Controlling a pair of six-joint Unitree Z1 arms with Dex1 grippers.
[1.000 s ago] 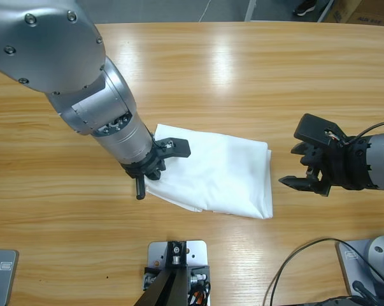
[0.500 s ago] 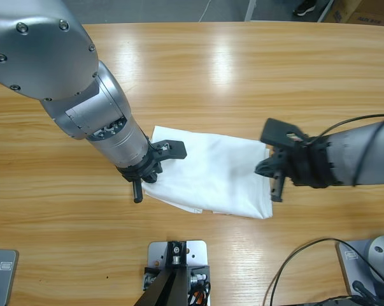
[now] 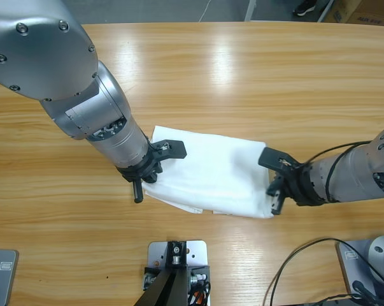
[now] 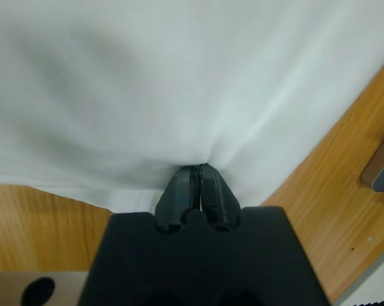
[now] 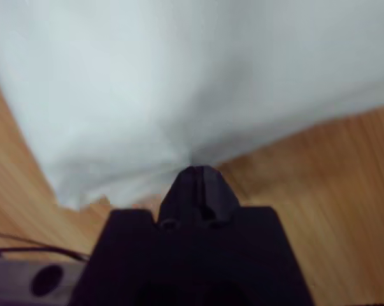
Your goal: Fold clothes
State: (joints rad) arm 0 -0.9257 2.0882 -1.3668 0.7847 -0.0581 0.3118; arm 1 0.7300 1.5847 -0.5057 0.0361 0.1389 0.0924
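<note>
The clothes are one white T-shirt (image 3: 211, 172), folded into a rough rectangle in the middle of the table. My left gripper (image 3: 153, 173) reaches down from the upper left to the shirt's left edge. In the left wrist view its jaws (image 4: 197, 177) are shut on a pinch of the white cloth (image 4: 179, 83), which puckers toward them. My right gripper (image 3: 273, 193) comes in from the right at the shirt's lower right corner. In the right wrist view it (image 5: 195, 172) is shut on the edge of the cloth (image 5: 179, 76), with creases running to the tip.
The wooden table (image 3: 255, 76) stretches wide behind and to both sides of the shirt. A black cable (image 3: 293, 255) loops over the table near the front right. The left arm's big silver elbow (image 3: 39, 51) hangs over the back left.
The right gripper has moved left from the bare table to the shirt's right edge, then down to its lower right corner, and has shut on it. The left arm has barely shifted.
</note>
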